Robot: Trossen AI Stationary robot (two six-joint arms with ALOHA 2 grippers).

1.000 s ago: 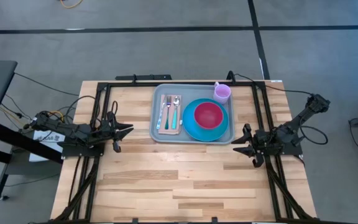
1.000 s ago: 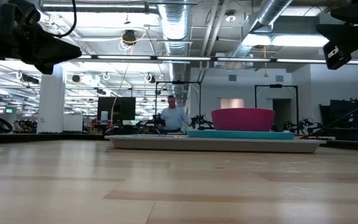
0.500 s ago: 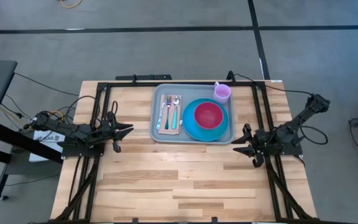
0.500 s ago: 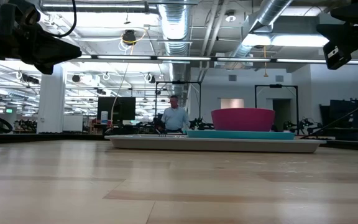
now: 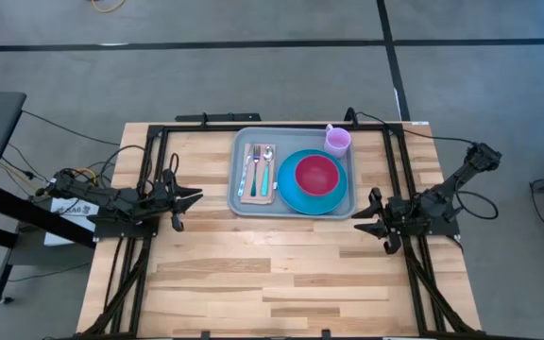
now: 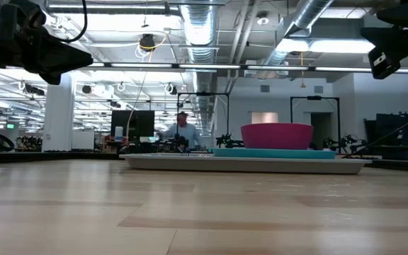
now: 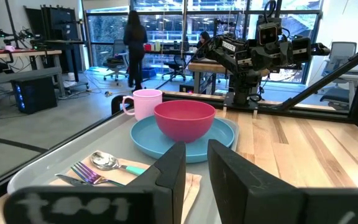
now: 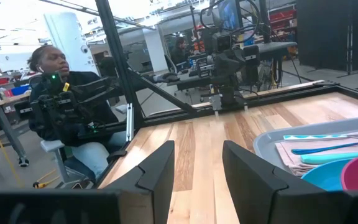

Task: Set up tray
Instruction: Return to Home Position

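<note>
Grey-blue tray (image 5: 238, 205) sits fully laid at twelve o'clock on the wooden table (image 5: 253, 274). Left gripper (image 5: 189, 198) at nine and right gripper (image 5: 362, 223) at three are slightly parted and empty; homing should steer wide of the tray.

The tray (image 5: 253, 209) looks smooth matt plastic, the table (image 5: 253, 274) pale grained wood.
</note>
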